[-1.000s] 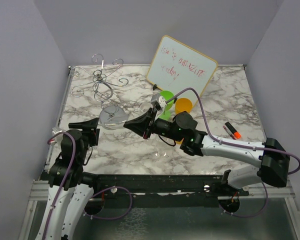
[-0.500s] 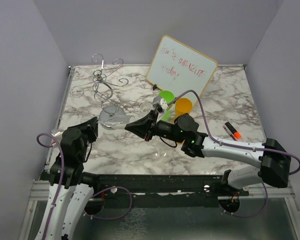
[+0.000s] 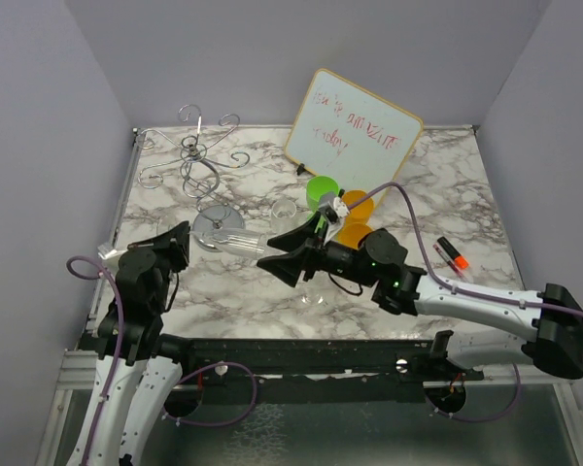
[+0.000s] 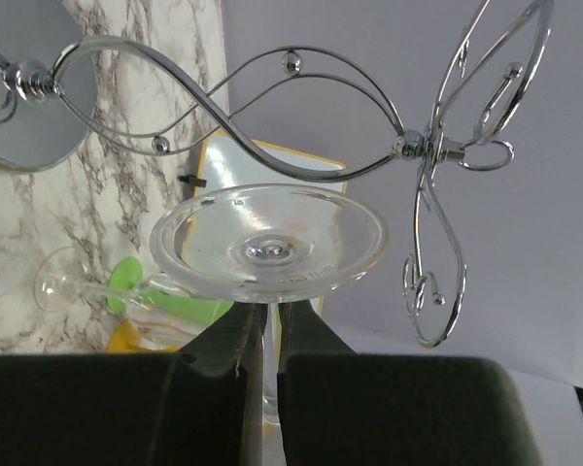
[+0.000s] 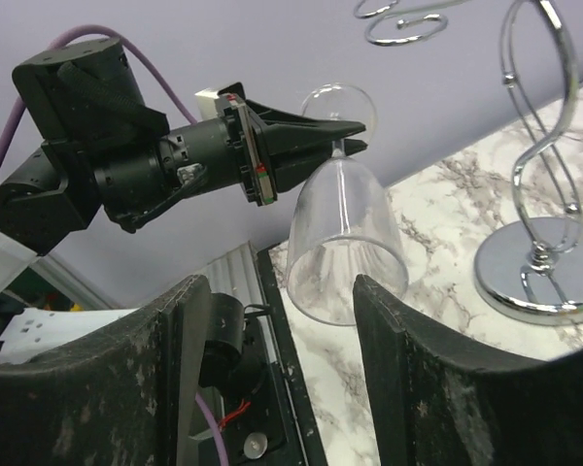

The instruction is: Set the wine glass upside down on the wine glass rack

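A clear wine glass (image 3: 235, 241) hangs above the table on its side, between my two grippers. My left gripper (image 3: 183, 236) is shut on its stem (image 4: 269, 340), just behind the round foot (image 4: 267, 243). The bowl (image 5: 345, 243) points at my right gripper (image 3: 267, 250), which stands open. Its fingers (image 5: 189, 320) are right by the bowl's rim and touch nothing. The wine glass rack (image 3: 196, 160), silver wire with curled arms (image 4: 408, 146), stands at the back left. Its shiny disc base (image 3: 219, 225) lies just behind the held glass.
A whiteboard (image 3: 355, 136) leans at the back. In front of it stand a green cup (image 3: 322, 190) and an orange cup (image 3: 356, 206). Another clear glass (image 3: 284, 208) stands on the marble beside them. An orange-capped marker (image 3: 451, 254) lies to the right.
My left gripper has closed on the glass stem. My right gripper has opened, let go of the bowl and drawn back a little to the right.
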`<control>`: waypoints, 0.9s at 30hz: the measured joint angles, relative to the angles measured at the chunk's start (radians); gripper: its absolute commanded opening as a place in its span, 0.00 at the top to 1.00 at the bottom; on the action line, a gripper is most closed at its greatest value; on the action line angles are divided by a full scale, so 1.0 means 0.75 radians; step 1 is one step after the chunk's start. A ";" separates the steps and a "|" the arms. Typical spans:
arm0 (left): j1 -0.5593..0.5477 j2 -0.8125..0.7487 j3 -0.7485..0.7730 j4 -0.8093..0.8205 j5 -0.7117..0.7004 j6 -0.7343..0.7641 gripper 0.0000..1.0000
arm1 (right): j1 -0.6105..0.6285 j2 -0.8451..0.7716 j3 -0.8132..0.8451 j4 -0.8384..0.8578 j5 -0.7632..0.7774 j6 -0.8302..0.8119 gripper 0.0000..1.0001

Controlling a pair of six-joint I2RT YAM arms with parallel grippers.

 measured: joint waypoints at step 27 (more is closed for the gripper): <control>0.001 0.141 0.401 0.090 0.643 1.695 1.00 | 0.001 0.361 0.658 -0.644 -0.187 -0.039 0.36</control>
